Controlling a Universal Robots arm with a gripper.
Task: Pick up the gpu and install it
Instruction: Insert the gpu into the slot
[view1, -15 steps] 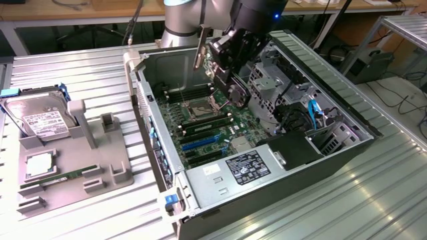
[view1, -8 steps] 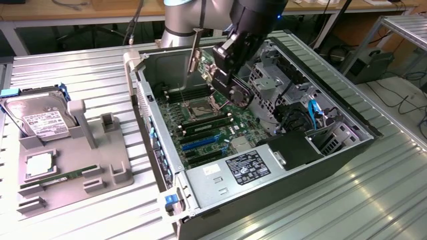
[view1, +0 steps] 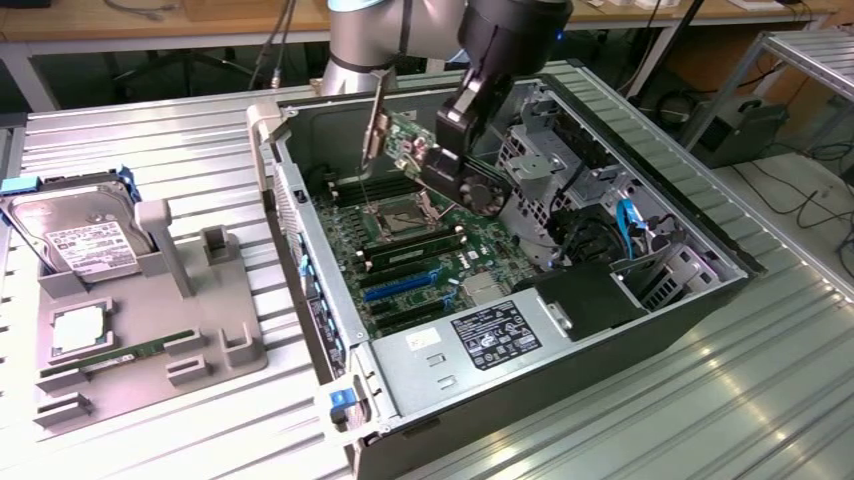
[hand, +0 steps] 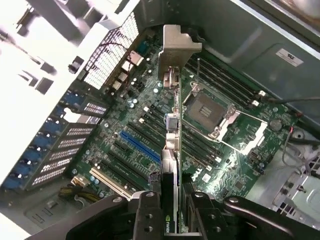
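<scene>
Green-black flat gpu card (hand: 171, 142), silver steel bracket (hand: 181, 42), hung edge-down over the green motherboard (hand: 135, 125) in the open grey case (view1: 287, 190), clamped in the black gripper (hand: 172, 215). Risk: tilted card misses the expansion slots (hand: 140, 146); bracket snags the rear grille (hand: 112, 55).

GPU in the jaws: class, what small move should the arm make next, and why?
Probably a short sideways shift toward the blue expansion slot, staying above the motherboard. The gripper has its jaws shut on the gpu, which hangs inside the open case near the CPU socket, not yet lined up over a slot.
</scene>
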